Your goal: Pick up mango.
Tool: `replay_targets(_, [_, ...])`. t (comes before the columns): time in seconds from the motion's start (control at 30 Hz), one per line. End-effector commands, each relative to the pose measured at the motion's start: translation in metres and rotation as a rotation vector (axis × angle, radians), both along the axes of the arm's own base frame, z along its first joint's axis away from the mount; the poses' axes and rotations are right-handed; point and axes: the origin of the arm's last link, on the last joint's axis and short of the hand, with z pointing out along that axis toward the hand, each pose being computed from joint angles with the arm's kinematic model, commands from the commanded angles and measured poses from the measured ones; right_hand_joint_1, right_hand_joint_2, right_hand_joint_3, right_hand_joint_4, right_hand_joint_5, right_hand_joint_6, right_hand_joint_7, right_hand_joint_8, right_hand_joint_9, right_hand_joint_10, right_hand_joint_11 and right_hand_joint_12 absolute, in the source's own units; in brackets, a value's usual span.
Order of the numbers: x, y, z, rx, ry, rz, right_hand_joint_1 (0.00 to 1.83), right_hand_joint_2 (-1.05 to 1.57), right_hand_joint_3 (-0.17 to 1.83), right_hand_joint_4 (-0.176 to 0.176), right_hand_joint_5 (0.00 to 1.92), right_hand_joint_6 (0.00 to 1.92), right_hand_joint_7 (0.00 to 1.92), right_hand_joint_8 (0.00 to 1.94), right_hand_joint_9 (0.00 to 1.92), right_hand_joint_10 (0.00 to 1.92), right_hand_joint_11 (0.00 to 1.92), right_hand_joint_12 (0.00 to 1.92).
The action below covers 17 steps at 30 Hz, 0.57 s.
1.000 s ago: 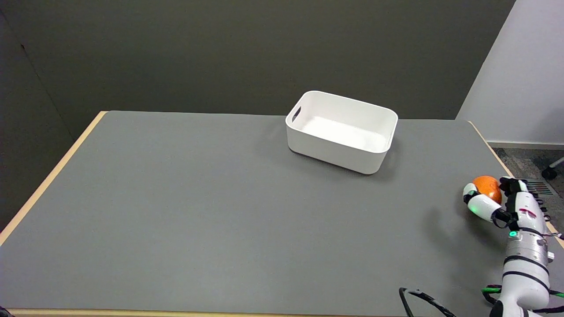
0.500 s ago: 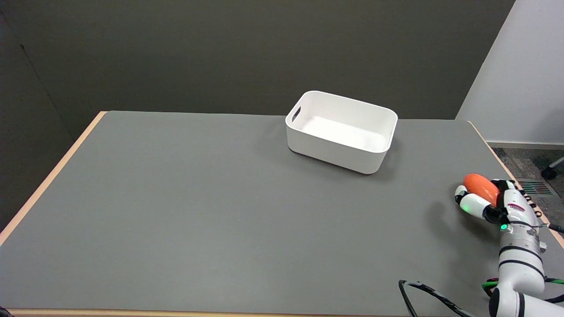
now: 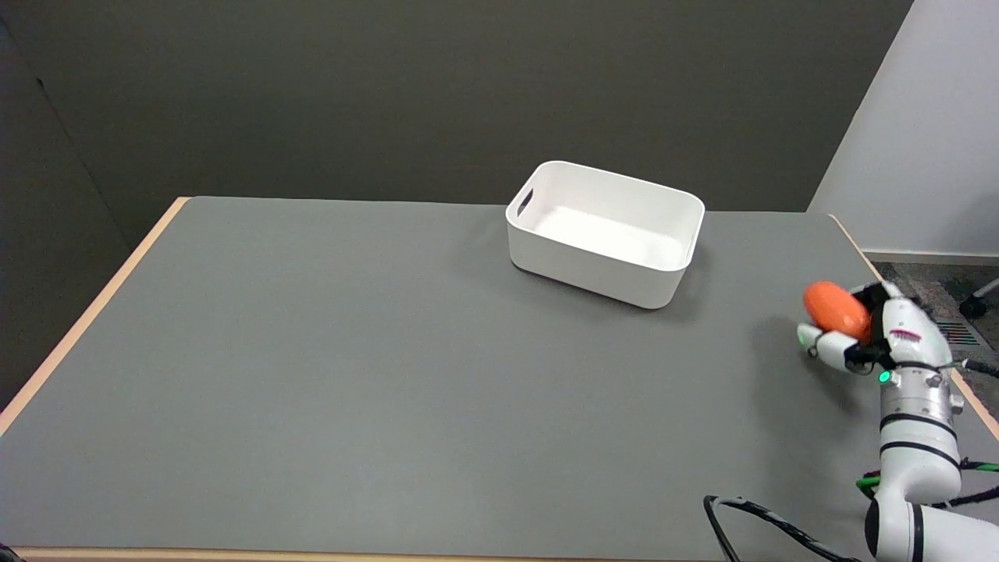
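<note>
Rising from near the right edge of the tabletop point(image 3: 390, 351), the right hand point(image 3: 874, 336) has carried the gripped mango point(image 3: 835, 307) higher and leftward, so the pick-up looks essentially complete.

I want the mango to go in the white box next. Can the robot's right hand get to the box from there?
Probably yes. The right hand holds the mango near the table's right edge, and only bare grey tabletop shows between it and the white box, whose top is open.
</note>
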Motion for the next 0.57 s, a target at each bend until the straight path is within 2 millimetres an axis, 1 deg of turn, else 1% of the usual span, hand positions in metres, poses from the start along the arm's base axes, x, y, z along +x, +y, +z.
replay_targets(0.03, [0.111,0.013,-0.039,0.289,0.131,1.015,1.14,1.1,0.51,-0.176,0.57,1.66,0.62,1.74,1.02,1.92,0.77,1.92])
replay_targets(0.07, [0.118,0.009,-0.045,0.331,0.125,1.015,1.13,1.09,0.52,-0.176,0.6,1.63,0.68,1.77,1.03,1.92,0.78,1.92])
replay_targets(0.13, [0.134,-0.001,-0.063,0.451,0.109,1.009,1.07,1.05,0.47,-0.176,0.71,1.48,0.96,1.93,1.08,1.92,0.85,1.92])
replay_targets(0.2, [0.144,-0.012,-0.078,0.558,0.077,1.011,1.07,1.04,0.47,-0.176,0.71,1.47,0.97,1.93,1.09,1.92,0.85,1.92])
replay_targets(0.27, [0.149,-0.026,-0.091,0.653,0.041,1.001,1.07,1.05,0.45,-0.176,0.72,1.47,0.94,1.94,1.09,1.92,0.85,1.92])
replay_targets(0.3, [0.15,-0.04,-0.101,0.727,-0.001,0.98,1.12,1.04,0.53,-0.176,0.66,1.56,0.79,1.82,1.08,1.92,0.83,1.92])
replay_targets(0.33, [0.149,-0.05,-0.107,0.775,-0.035,0.957,1.16,1.04,0.61,-0.176,0.61,1.64,0.66,1.72,1.07,1.92,0.8,1.92])
replay_targets(0.43, [0.135,-0.091,-0.124,0.9,-0.156,0.83,1.16,1.04,0.6,-0.176,0.61,1.63,0.66,1.71,1.07,1.92,0.81,1.92])
replay_targets(0.5, [0.119,-0.114,-0.133,0.96,-0.209,0.731,1.16,1.04,0.6,-0.176,0.62,1.63,0.66,1.71,1.07,1.92,0.81,1.92])
replay_targets(0.57, [0.108,-0.14,-0.14,1.001,-0.225,0.641,1.16,1.04,0.59,-0.176,0.62,1.63,0.67,1.71,1.07,1.92,0.81,1.92])
